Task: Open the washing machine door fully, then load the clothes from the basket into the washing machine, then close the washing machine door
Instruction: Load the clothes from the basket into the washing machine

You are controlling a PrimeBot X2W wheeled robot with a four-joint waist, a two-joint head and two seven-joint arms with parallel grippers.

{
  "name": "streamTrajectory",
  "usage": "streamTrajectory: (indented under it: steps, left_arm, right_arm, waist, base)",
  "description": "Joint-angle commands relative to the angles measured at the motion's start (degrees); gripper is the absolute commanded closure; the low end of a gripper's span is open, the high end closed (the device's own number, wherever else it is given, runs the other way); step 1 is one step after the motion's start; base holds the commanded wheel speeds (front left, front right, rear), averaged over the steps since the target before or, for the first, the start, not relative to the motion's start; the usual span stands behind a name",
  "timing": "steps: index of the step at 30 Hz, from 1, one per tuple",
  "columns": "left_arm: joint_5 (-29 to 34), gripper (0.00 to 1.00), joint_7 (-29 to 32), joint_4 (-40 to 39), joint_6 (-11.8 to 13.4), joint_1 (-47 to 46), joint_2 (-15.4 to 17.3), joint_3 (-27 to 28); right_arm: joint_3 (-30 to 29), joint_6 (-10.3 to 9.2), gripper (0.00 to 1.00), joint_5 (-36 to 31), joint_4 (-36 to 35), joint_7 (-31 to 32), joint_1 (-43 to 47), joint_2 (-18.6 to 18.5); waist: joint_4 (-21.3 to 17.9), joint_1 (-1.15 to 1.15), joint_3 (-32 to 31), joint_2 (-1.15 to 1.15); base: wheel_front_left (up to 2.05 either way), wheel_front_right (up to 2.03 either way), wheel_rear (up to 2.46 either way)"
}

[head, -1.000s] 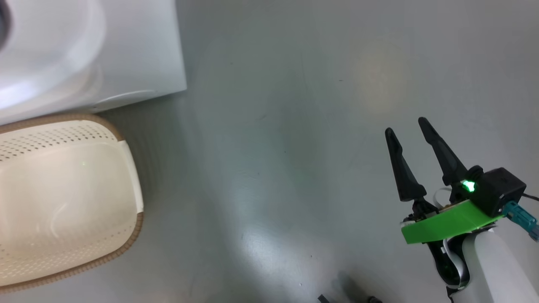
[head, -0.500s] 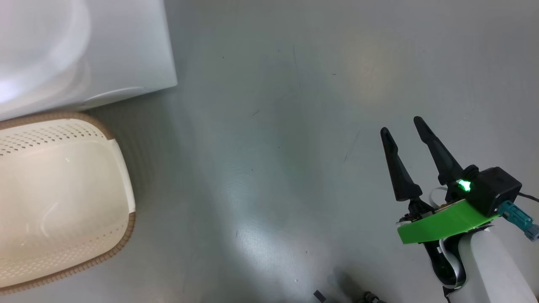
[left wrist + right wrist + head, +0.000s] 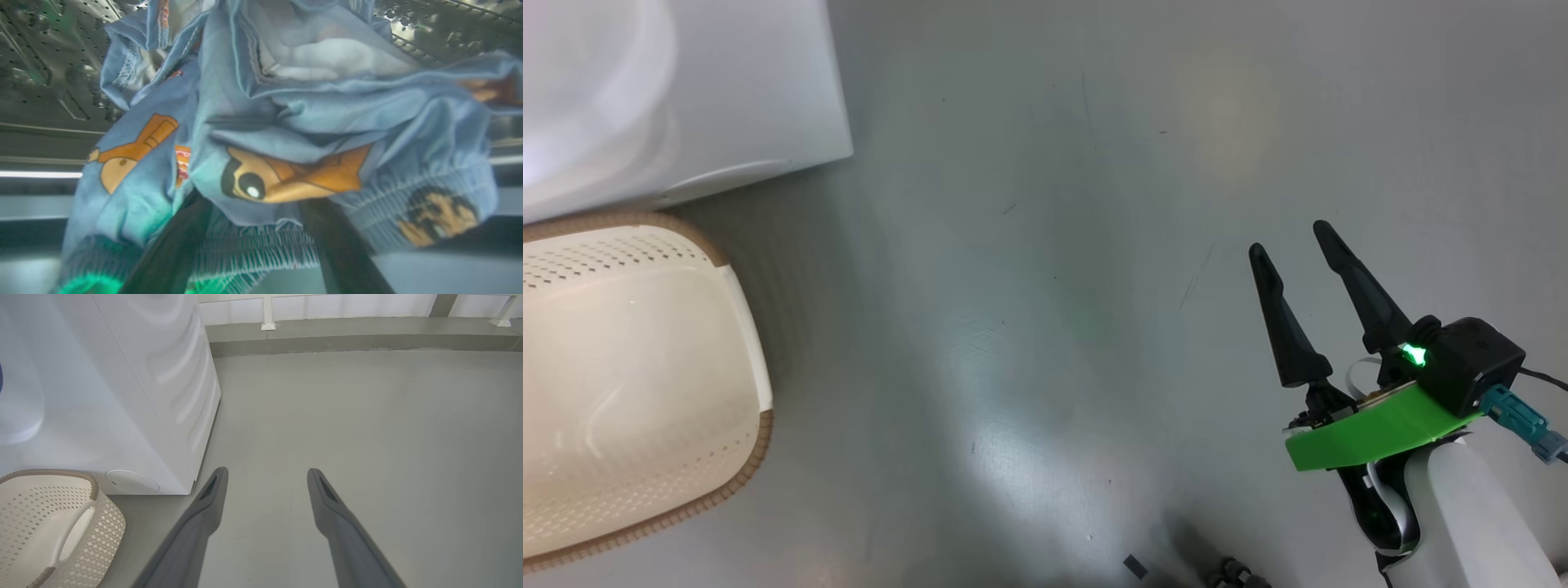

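Blue clothes (image 3: 286, 122) drape over the wide-open left gripper (image 3: 253, 212); right gripper (image 3: 1287, 238) gapes above floor (image 3: 1054, 286).

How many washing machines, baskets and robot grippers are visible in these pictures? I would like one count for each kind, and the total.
Washing machine: 1
Basket: 1
Grippers: 2 (left gripper, right gripper)
Total: 4

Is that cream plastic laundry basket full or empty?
Empty, as far as visible: the cream perforated plastic basket shows a bare bottom, nothing inside.
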Motion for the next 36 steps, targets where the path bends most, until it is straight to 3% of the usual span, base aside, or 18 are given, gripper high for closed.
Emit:
streamTrajectory:
  steps: [1,4,5,6,17,36]
  left_arm:
    - [0.6,0.0,-0.8,0.2,0.5,-0.1,2.5,0.1]
    - [0.8,0.0,-1.2,1.6,0.7,-1.0,2.5,-0.4]
    - [0.7,0.45,-1.0,2.3,0.7,-1.3,2.4,-0.5]
    - [0.6,1.0,-1.0,2.7,0.6,-1.6,2.4,-0.6]
    - [0.4,1.0,-4.4,4.4,0.2,-4.4,2.7,-1.8]
    - [-0.2,1.0,-28.1,1.9,3.3,-14.5,2.3,-2.2]
  right_arm:
    - [1.2,0.09,0.0,0.4,-1.4,-0.3,0.2,-0.6]
    - [1.3,0.09,0.0,0.4,-1.4,-0.3,0.2,-0.5]
    - [1.3,0.09,0.0,0.4,-1.4,-0.3,0.2,-0.4]
    - [1.3,0.09,0.0,0.3,-1.4,-0.3,0.1,-0.4]
    - [1.2,0.09,0.0,0.5,-1.2,-0.3,-0.3,0.0]
    - [2.4,0.09,0.0,0.9,-1.5,-0.3,-1.4,0.5]
  waist:
    - [-0.1,0.0,0.1,0.0]
    - [-0.3,0.0,0.3,0.0]
    - [-0.4,0.0,0.4,0.0]
    - [-0.4,0.0,0.4,0.0]
    - [-0.4,0.0,0.5,0.0]
    - [-1.3,0.0,4.5,0.0]
  base:
    - [0.0,0.0,0.0]
    - [0.0,0.0,0.0]
    - [0.0,0.0,0.0]
    - [0.0,0.0,0.0]
    - [0.0,0.0,0.0]
    - [0.0,0.0,0.0]
